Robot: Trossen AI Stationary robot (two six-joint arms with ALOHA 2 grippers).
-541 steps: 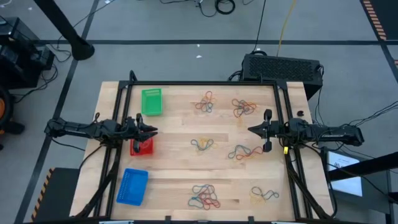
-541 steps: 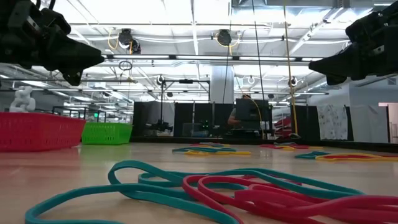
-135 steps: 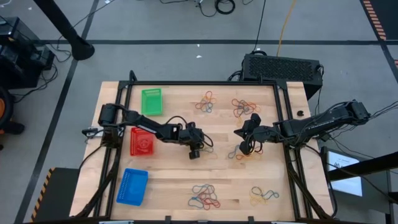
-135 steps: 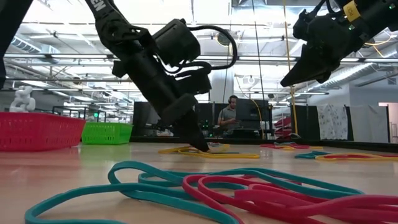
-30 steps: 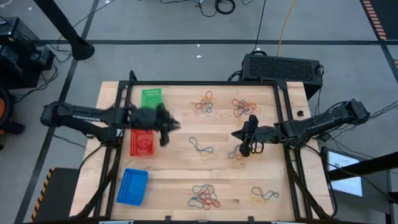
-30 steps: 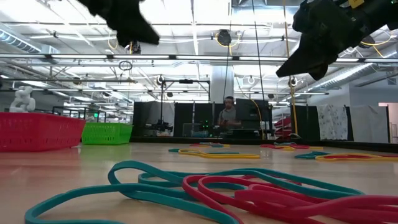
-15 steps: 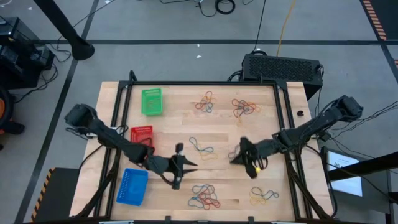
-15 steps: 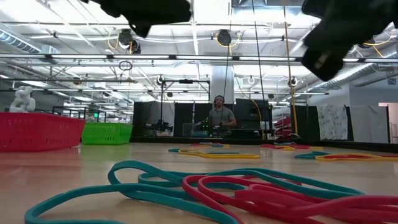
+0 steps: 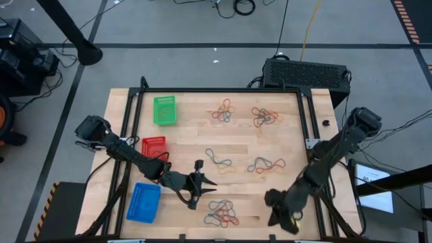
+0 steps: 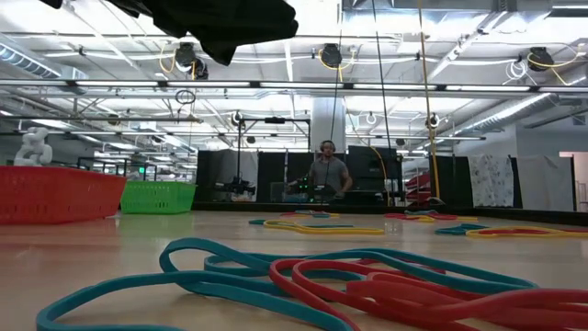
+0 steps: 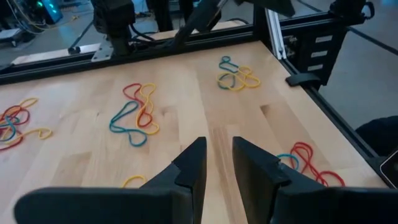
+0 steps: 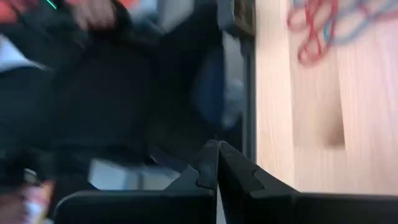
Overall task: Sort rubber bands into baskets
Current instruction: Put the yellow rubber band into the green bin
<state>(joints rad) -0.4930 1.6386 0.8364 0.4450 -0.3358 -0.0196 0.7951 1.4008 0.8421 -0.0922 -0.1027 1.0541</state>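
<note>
Pale wood shows bare under most of the table (image 9: 182,142), with the rubber bands lying in separate tangles: two clusters in the upper middle of the high view, two (image 9: 217,160) in the centre, one (image 9: 223,212) at lower centre and one at lower right, partly under the right arm. The three baskets stand down the left side of that view: green basket (image 9: 164,110) uppermost, red basket (image 9: 154,146) in the middle, blue basket (image 9: 143,201) lowest.

The left gripper (image 9: 208,183) hangs at lower centre of the high view, between the blue basket and the lower-centre tangle; the step in hand looks like the right gripper reaching for a band at the lower-right tangle. To do it well, it should probably come down over a single loop at the tangle's edge, not the knotted middle, so only one colour lifts out, and pinch flat to the wood since the bands are thin. The left gripper's fingers (image 11: 194,163) stand a narrow slot apart in the left wrist view, with nothing between them and bare wood beyond; they touch no band.

The right gripper (image 9: 275,219) sits at the lower right of the high view, near the table's front edge beside the tangle there. Its fingers (image 12: 211,163) are pressed together tip to tip, pinching nothing that can be seen.
</note>
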